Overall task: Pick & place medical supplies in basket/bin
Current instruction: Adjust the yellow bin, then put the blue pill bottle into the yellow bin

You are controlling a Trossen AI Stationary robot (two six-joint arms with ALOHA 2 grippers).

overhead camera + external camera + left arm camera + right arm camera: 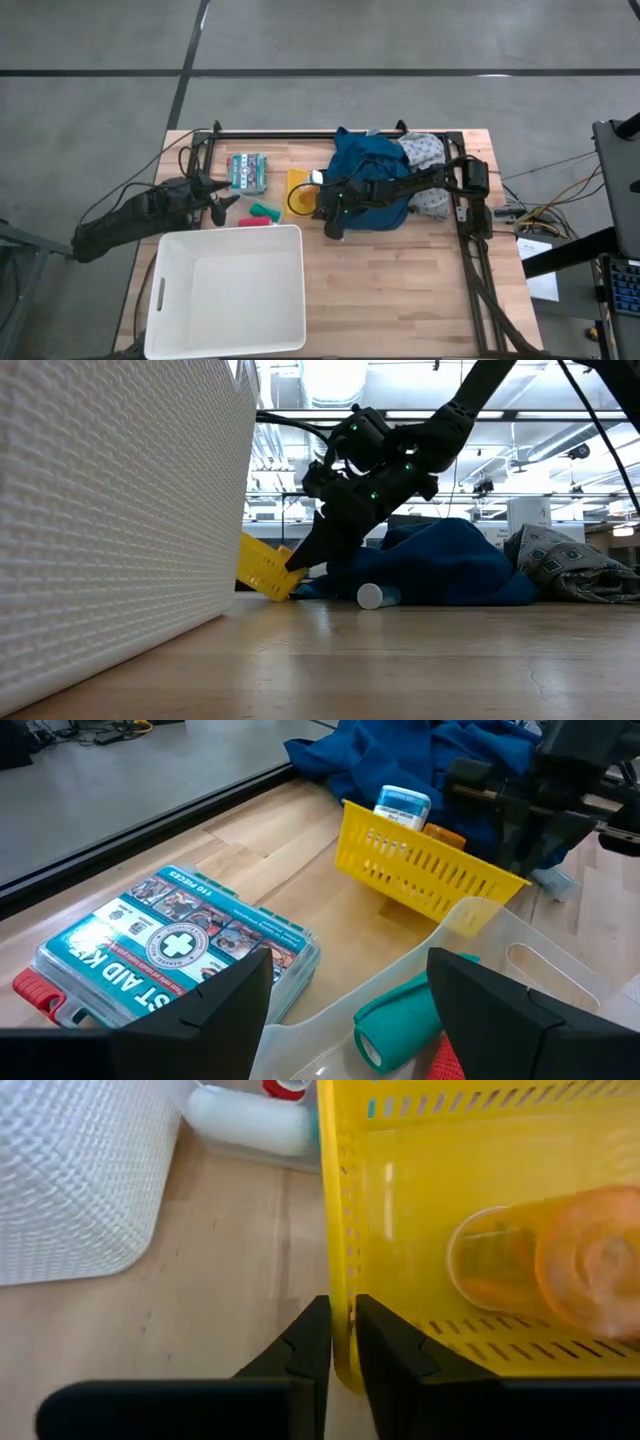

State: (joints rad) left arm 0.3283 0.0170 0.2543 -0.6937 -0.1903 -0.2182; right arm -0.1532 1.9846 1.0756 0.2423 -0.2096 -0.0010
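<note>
The white tub [225, 290] stands at the table's near left; its wall fills the left of the low view [110, 510]. A small yellow basket [299, 192] holds an orange bottle [590, 1270] and a white bottle [403, 808]. My right gripper [343, 1342] is shut on it. Behind lie the blue garment [370, 178] and the grey speckled cloth [425, 155]. A white-capped bottle [371, 596] lies on its side before the garment. My left gripper [350, 1010] waits open at the table's left, near a green roll [400, 1020]. My right gripper pinches the yellow basket's slotted side wall at its rim [343, 1295], one finger inside the basket and one outside. The fingers slant down from the table's right side. The basket sits tilted, its lower edge [272, 592] on the table.
A first aid kit [246, 172] lies at the far left. A green roll [263, 211] and a red item [255, 222] lie between the kit and the tub. They lie in a clear bin beside the tub's corner [70, 1170].
</note>
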